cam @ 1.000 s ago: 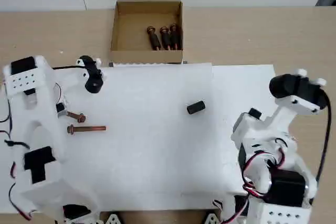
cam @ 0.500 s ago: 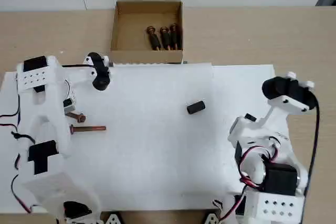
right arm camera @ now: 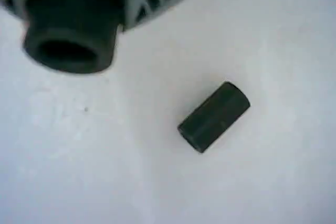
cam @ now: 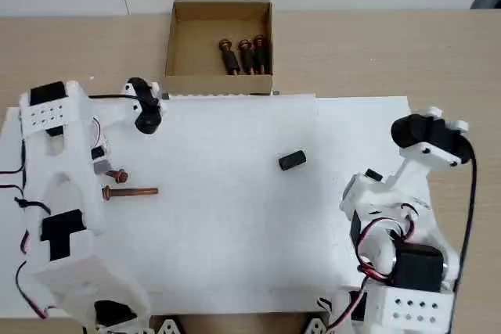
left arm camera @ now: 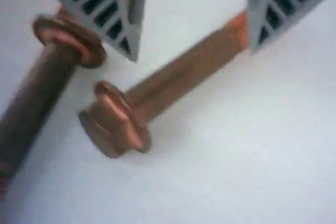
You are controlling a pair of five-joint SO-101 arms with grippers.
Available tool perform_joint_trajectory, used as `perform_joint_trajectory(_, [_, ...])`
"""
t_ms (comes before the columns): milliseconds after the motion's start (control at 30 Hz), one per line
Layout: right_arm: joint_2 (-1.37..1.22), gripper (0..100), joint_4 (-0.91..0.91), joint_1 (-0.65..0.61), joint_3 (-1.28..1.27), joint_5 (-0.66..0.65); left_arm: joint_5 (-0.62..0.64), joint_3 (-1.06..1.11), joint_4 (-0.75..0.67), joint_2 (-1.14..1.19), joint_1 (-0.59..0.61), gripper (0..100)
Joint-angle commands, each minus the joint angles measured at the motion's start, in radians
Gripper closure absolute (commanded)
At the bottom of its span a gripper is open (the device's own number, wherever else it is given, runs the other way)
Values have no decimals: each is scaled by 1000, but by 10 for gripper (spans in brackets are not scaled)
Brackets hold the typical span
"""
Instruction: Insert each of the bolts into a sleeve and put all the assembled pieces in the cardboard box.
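Two copper bolts lie at the left of the white foam: one fully visible from above and one partly hidden. My left gripper (cam: 100, 165) hangs over them, open. Up close, its grey fingers (left arm camera: 121, 9) straddle the shank of one bolt (left arm camera: 157, 90), and the other bolt (left arm camera: 42, 82) lies just outside one finger. A loose black sleeve (cam: 292, 160) (right arm camera: 214, 116) lies mid-foam. My right gripper (cam: 374, 175) (right arm camera: 73, 19) is to its right, shut on another black sleeve (right arm camera: 68, 43) with its bore facing out. The cardboard box (cam: 188, 44) holds three assembled pieces (cam: 244, 56).
The white foam sheet (cam: 235, 232) covers most of the wooden table (cam: 352, 52). The box stands just beyond the foam's far edge. Both arm bases fill the near corners.
My left arm has swung right and toward the far side, bringing its gripper down over the bolts. My right arm drew back slightly toward the near edge. The loose sleeve and fully visible bolt stayed put.
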State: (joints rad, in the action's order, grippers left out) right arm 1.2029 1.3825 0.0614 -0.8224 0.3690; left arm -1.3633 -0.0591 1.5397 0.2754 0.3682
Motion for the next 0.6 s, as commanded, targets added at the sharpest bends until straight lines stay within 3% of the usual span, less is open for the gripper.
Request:
perform_joint_trajectory(0, [8, 996, -22, 7, 8, -9, -529, -56, 74, -15, 2, 862])
perform_joint_trajectory(567, [10, 996, -15, 7, 8, -11, -451, -31, -49, 91, -6, 862])
